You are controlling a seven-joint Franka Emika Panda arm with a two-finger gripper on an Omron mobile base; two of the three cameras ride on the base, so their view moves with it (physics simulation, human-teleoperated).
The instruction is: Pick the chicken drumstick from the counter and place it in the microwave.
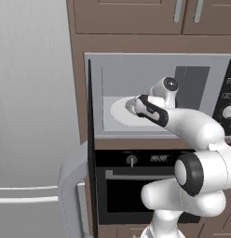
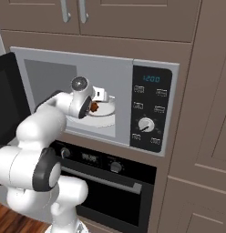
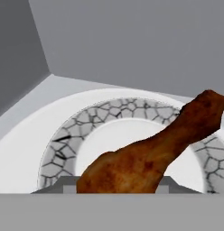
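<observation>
**Lowering the drumstick onto the microwave plate**

Setting the load down gently is the job here. The microwave [image 2: 94, 98] stands with its door swung wide, and the arm reaches deep into the cavity. Inside, the round white plate [image 3: 64, 144] lies directly under the hand. The gripper [image 2: 93, 107] has its fingers closed on the fat end of the chicken drumstick [image 3: 150, 155], whose narrow end points off over the plate's patterned ring. I judge the best move is to sink a little, centre the meat over the plate, then open and withdraw straight back, clear of the door frame.
</observation>
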